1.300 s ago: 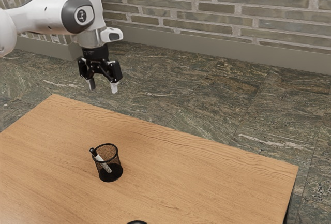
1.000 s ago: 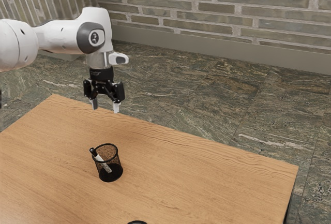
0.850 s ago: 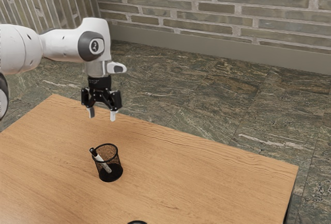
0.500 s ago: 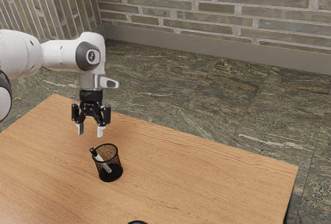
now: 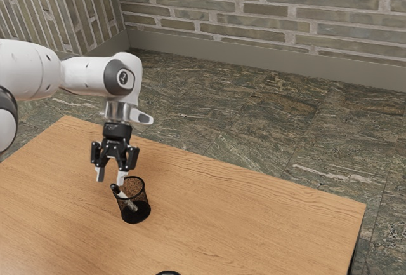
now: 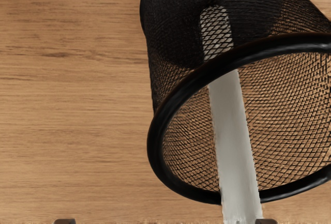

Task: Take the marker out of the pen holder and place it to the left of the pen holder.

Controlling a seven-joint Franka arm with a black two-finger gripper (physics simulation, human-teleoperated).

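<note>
The marker leans in the pen holder (on the table).

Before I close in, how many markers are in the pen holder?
1. The white marker leans inside the pen holder, its black end past the rim, near the open gripper. I see no other.

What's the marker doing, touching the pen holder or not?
Touching. The wrist view shows the marker leaning across the rim of the pen holder, its lower end inside.

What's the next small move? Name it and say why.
Probably ease the open gripper slightly lower around the upper end of the marker: that end sticks out past the pen holder's rim, close to the fingertips, and nothing is gripped yet.
</note>
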